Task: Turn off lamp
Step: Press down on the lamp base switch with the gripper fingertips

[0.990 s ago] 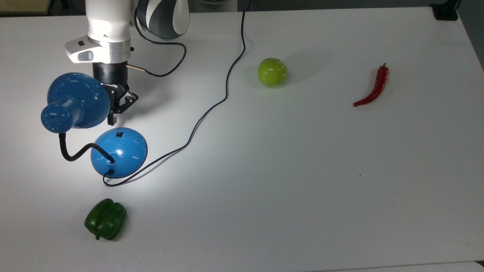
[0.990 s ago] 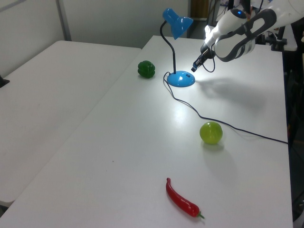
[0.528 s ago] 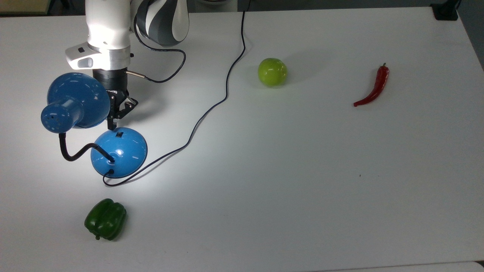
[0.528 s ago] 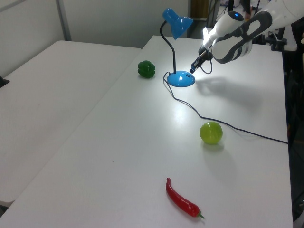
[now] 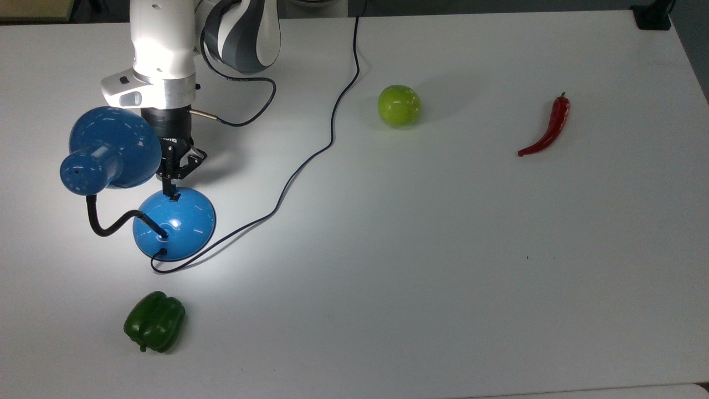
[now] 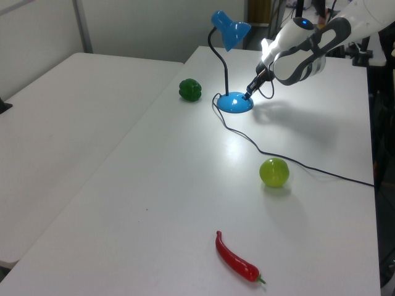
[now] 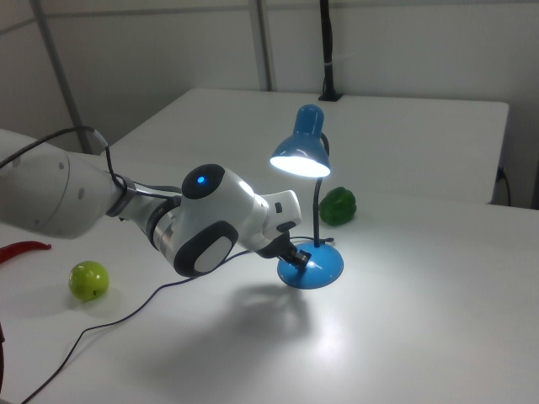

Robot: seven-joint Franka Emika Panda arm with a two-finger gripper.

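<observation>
Having descended, end effector (image 5: 173,188) onto lamp (image 5: 174,223) switch

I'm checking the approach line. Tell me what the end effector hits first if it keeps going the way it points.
Most likely the lamp, at the small black switch on its base; the end effector tip is at it already, though contact is unclear.

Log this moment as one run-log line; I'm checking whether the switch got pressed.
phase: pressing switch | hand: tip at the base switch of lamp | lamp: lit | task: not done
</observation>
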